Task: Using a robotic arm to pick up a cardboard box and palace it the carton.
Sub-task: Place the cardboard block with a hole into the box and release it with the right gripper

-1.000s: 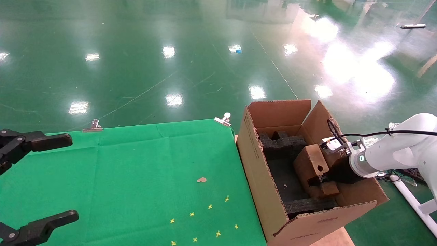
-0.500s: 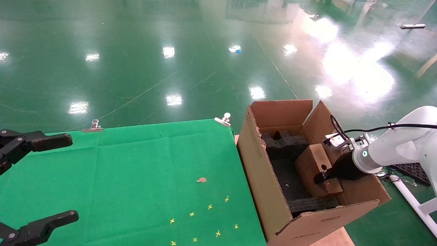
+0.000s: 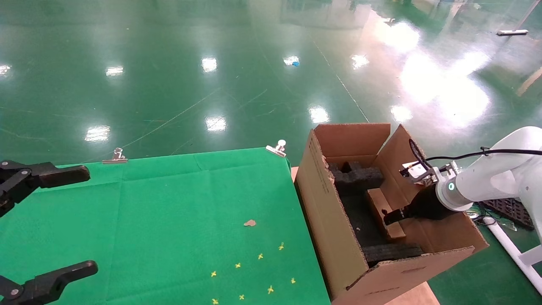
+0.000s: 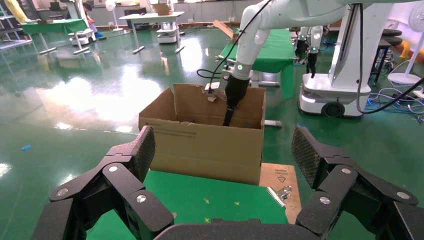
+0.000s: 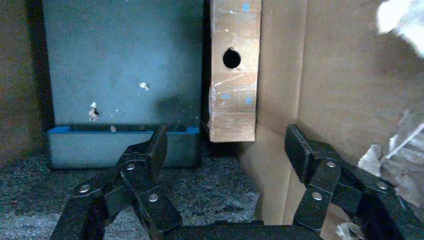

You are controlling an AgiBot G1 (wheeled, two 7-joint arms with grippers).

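Lower now than a second ago, box (image 3: 384, 213) stands on edge inside carton (image 3: 326, 220) against its wall, right gripper (image 5: 227, 145) spread clear; a careless withdrawal could topple it

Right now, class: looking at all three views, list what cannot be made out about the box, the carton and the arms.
- Head view: the cardboard box has its lower edge hidden by the carton wall and foam.
- Left wrist view: the carton's near wall hides the box entirely.
- Right wrist view: the right gripper is open, but whether the box rests on the floor is unclear.
- Head view: the left gripper is cut off by the frame edge.
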